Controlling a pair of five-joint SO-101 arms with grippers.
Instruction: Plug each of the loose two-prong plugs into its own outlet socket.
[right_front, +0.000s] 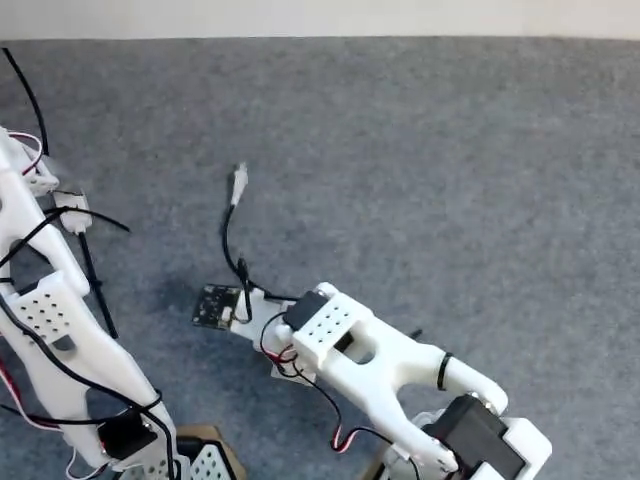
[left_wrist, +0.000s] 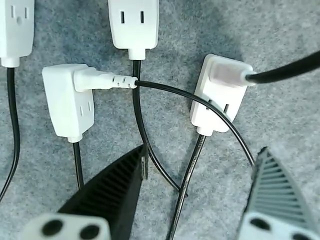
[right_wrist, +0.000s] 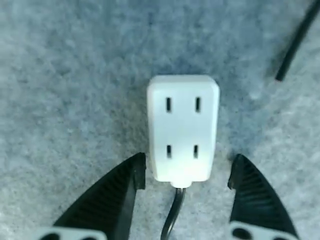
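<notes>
Both grippers open over outlet blocks; one loose plug out on the desk.

Right gripper (right_wrist: 189, 162): jaws apart, straddling the cord end of a double outlet block (right_wrist: 183, 127), all four slots bare. Left gripper (left_wrist: 202, 152): also apart, above a cluster. The left block (left_wrist: 67, 107) has a white plug (left_wrist: 100, 80) in its side, the right block (left_wrist: 216, 107) carries a seated plug (left_wrist: 227, 70), and the two far blocks (left_wrist: 134, 22) show empty slots. Farthest out, the loose plug (right_front: 238, 182) lies on the grey desk (right_front: 450, 150), apart from both arms. It is probably light and rigid with a springy cord: grip the body's flat sides, prongs free. The blocks will likely slide, so brace one.
</notes>
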